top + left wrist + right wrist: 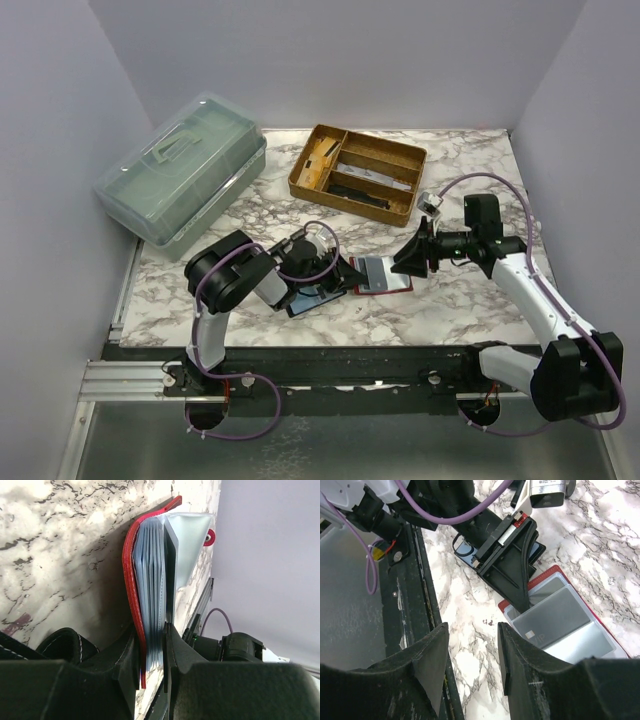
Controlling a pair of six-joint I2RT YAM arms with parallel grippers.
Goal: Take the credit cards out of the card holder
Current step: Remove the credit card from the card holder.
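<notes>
The red card holder (385, 284) lies open on the marble table, its clear sleeves facing up. My left gripper (152, 655) is shut on the card holder's (131, 575) near edge, clamping the red cover and the stack of sleeves. A grey credit card (560, 617) sits in the top sleeve, partly slid out. My right gripper (472, 655) hovers open just beside that card, with only table between its fingers. In the top view the left gripper (352, 278) holds the holder's left end and the right gripper (400, 262) points at its right end.
A dark blue flat item (312, 300) lies under the left arm. A wooden divided tray (358, 170) stands at the back middle. A pale green lidded box (185, 170) is at the back left. The black rail (415, 605) runs along the table's near edge.
</notes>
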